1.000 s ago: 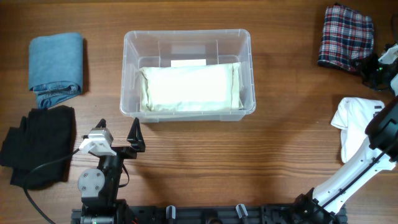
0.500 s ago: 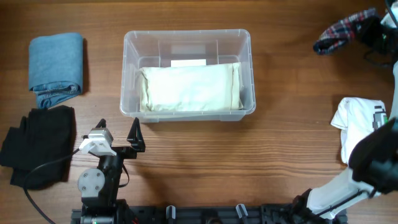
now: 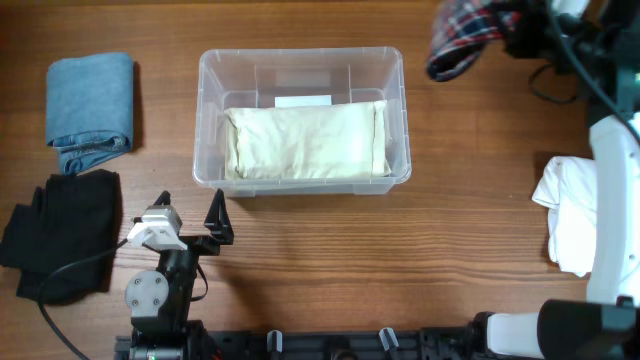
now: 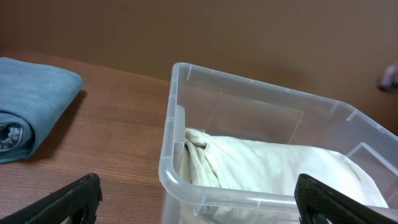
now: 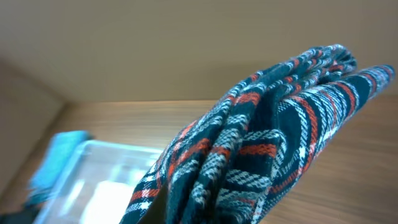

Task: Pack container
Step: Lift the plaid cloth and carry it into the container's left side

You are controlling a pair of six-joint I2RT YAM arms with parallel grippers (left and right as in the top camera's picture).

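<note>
Right of the container [image 3: 300, 62], we judge the plaid cloth [image 3: 470, 35] light, limp; right gripper [image 3: 522, 28] clamps its bunched edge; left gripper [image 3: 190, 208] gapes.

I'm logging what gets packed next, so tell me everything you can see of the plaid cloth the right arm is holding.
The plaid cloth is soft woven fabric, dark navy checked with red and white lines. Bunched into loose folds, it hangs in the air from the right gripper, near the far edge of the table, to the right of the clear container and not over it. Nothing else touches it; the grip itself is hidden in the folds.
</note>
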